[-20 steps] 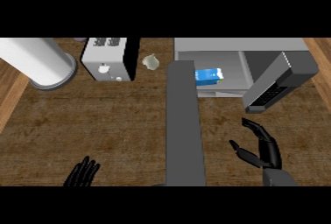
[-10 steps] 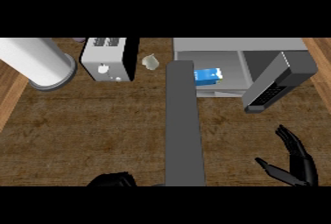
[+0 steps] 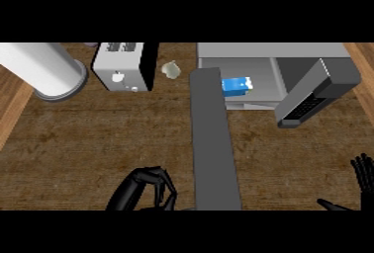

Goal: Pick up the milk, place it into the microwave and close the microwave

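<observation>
At the lower edge the left hand (image 3: 144, 190) hangs with curled fingers, holding nothing. Just beside it, at its 3 o'clock, stands the free end of the open microwave door (image 3: 212, 141), whose long axis runs from 12 to 6. The milk (image 3: 235, 87) sits inside the microwave (image 3: 241, 50), at 1 o'clock from that hand. The right hand (image 3: 361, 174) rests with straight fingers at the right edge, well apart from the door. Only the closing seems left, and the left hand lies nearer, on the side to swing the door toward 3 o'clock.

The right edge cuts off the right hand (image 3: 363, 173), the near edge the left hand (image 3: 137, 191). The pale lump (image 3: 172, 69) by the toaster (image 3: 120, 69) is too small to name.
</observation>
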